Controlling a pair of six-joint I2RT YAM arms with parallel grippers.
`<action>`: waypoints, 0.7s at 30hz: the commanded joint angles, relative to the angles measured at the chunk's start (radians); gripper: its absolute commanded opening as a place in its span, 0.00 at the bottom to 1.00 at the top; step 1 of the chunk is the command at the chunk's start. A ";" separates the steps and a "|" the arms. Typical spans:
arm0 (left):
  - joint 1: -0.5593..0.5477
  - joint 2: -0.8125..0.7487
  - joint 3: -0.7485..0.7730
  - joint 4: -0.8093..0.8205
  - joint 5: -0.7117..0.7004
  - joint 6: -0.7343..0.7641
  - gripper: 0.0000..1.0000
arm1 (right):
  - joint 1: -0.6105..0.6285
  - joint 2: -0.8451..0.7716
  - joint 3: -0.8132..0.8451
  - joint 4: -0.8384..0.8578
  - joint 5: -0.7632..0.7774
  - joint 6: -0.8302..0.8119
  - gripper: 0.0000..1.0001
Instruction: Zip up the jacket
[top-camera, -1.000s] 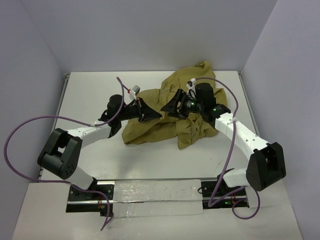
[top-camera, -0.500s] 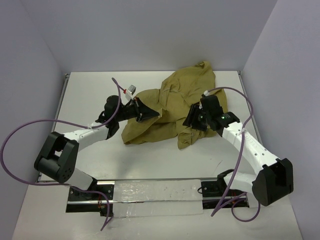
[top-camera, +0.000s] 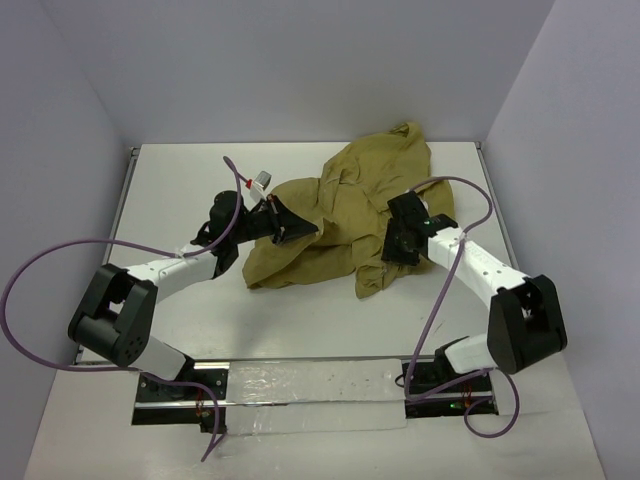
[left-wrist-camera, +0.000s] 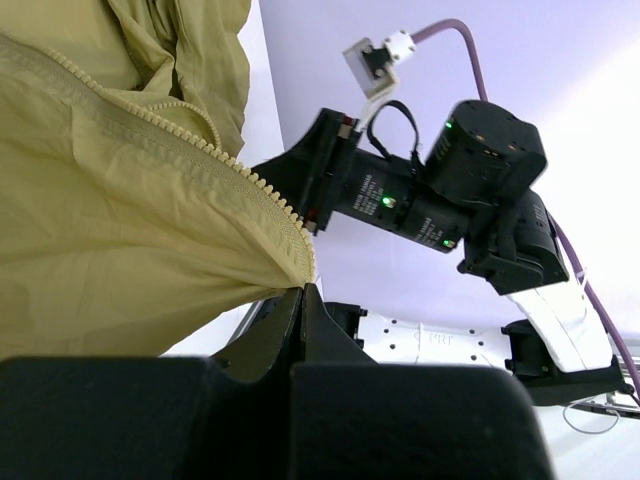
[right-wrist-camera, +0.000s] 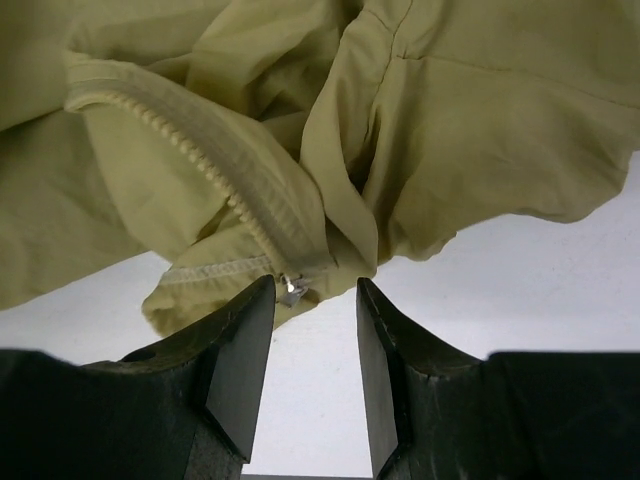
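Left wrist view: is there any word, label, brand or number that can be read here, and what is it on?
Nothing reads clearly.
Small white print on the other arm's black motor housing: too small to read.
Faint lettering on that arm's white link: too blurred to quote.
The jacket: no label or print showing.

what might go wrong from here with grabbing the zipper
1. The right gripper is open around the small metal zipper piece, with folds of the jacket right beside it; closing could catch cloth instead.
2. The left gripper pinches only a corner by the zipper teeth; a tug may pull it free.
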 joint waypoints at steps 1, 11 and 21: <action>0.004 -0.026 0.044 -0.005 -0.011 0.025 0.00 | -0.005 0.015 0.034 0.045 0.019 -0.023 0.46; 0.004 -0.029 0.045 -0.022 -0.009 0.035 0.00 | -0.085 -0.085 -0.100 0.192 -0.192 0.018 0.49; 0.001 -0.029 0.051 -0.025 -0.008 0.039 0.00 | -0.097 -0.061 -0.127 0.276 -0.270 0.006 0.59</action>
